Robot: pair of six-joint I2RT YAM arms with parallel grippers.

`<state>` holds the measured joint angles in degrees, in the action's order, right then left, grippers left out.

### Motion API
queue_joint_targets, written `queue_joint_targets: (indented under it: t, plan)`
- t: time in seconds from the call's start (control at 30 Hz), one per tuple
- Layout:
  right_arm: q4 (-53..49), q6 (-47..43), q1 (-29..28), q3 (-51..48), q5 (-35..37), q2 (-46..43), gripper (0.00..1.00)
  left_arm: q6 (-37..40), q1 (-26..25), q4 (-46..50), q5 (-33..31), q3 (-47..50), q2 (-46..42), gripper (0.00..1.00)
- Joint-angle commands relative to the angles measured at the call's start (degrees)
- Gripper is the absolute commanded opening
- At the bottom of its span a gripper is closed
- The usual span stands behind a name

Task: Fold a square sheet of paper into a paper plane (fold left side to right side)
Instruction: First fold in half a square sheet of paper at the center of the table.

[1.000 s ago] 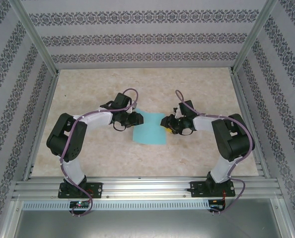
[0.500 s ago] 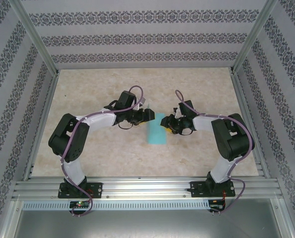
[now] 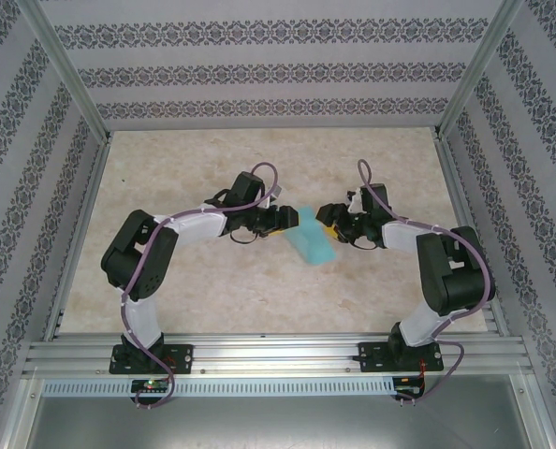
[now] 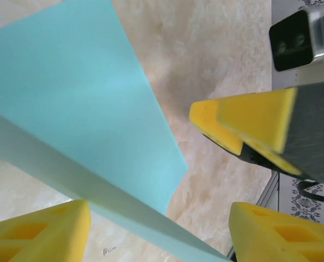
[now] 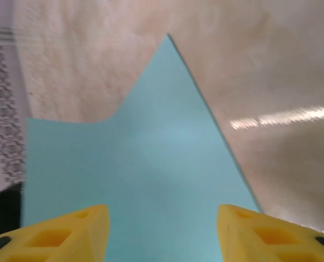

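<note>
Turquoise and blurred in my right wrist view, its edges cut off, the square sheet of paper sits part-folded on the bench, one flap raised, between my spread left claw and spread right claw.

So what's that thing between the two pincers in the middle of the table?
The square sheet of paper, light turquoise and partly folded over, lies between the left pincer and the right pincer; the top view shows it.
</note>
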<state>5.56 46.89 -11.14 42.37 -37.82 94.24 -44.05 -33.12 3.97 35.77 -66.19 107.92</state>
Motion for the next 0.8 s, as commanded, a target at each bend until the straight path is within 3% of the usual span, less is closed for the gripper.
queue_joint_targets:
  t: [0.0, 0.47, 0.77]
  plan:
    - [4.26, 1.93, -0.35, 0.34, -3.38, 0.16, 0.57, -0.29, -1.10, -1.96, 0.84, -1.92, 1.46, 0.69]
    - [-10.47, -5.52, -2.37, 1.46, 3.31, 3.28, 0.53, 0.28, -1.21, -0.66, -0.20, -2.62, 1.32, 0.70]
    - [-14.04, -5.57, -5.80, -0.43, 4.95, 1.40, 0.53, 0.78, -1.20, 0.47, -1.47, -2.71, 0.82, 0.70]
